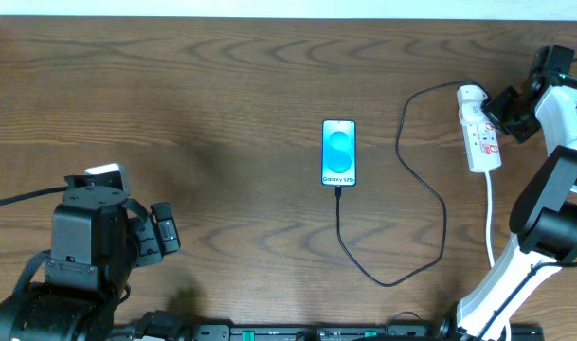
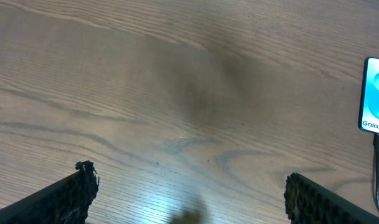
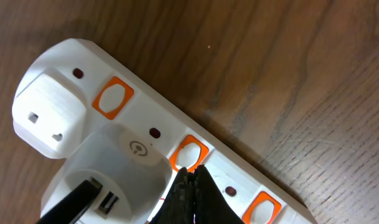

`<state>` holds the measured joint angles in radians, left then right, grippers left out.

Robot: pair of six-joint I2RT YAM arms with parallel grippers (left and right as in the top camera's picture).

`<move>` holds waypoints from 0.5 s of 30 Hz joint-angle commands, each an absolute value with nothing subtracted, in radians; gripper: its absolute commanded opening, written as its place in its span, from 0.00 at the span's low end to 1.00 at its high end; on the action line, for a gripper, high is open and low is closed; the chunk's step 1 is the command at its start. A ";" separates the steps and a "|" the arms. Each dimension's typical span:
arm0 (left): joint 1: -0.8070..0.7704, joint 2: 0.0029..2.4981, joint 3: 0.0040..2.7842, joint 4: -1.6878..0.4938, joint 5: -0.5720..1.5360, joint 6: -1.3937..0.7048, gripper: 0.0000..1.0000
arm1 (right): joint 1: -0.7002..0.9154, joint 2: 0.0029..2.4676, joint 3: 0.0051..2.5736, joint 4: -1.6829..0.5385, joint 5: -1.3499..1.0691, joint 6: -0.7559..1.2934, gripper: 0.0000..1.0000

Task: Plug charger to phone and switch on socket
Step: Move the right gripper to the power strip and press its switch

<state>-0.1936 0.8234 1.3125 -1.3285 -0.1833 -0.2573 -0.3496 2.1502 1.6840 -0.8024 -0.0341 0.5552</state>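
- We found the phone [image 1: 339, 152] lying flat near the middle of the bench [image 1: 222, 114], its blue screen lit and facing up.
- We traced the charger [image 1: 443, 223] from the phone's bottom edge, where its black connector tip met the handset. From there it ran in a wide loop toward the front of the bench and up to the far end of the socket [image 1: 479, 128].
- We saw the socket lying on the right side of the bench, well apart from the phone, with the charger's white plug [image 3: 108, 177] seated in it.
- We observed the right gripper [image 3: 190, 175] with its two fingers pressed together and nothing between them. Their tips rested at the lower edge of an orange switch [image 3: 190, 149] just beside the white plug.
- We observed the left gripper [image 2: 189, 175] above bare bench on the left, its fingers spread wide and holding nothing.
- In the left wrist view the phone showed only at the right edge.
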 commanded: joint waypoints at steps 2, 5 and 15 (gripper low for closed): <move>-0.196 0.822 1.311 -1.332 -0.196 -0.248 0.98 | -0.351 2.161 1.700 -0.791 -0.043 0.553 0.01; -0.196 0.822 1.311 -1.332 -0.196 -0.248 0.98 | -0.343 2.175 1.700 -0.781 -0.053 0.553 0.01; -0.196 0.822 1.311 -1.332 -0.196 -0.248 0.98 | -0.257 2.233 1.700 -0.770 -0.050 0.552 0.01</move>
<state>-0.1936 0.8234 1.3125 -1.3285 -0.1833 -0.2573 -0.3195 2.1956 1.6897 -0.7700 0.0063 0.5552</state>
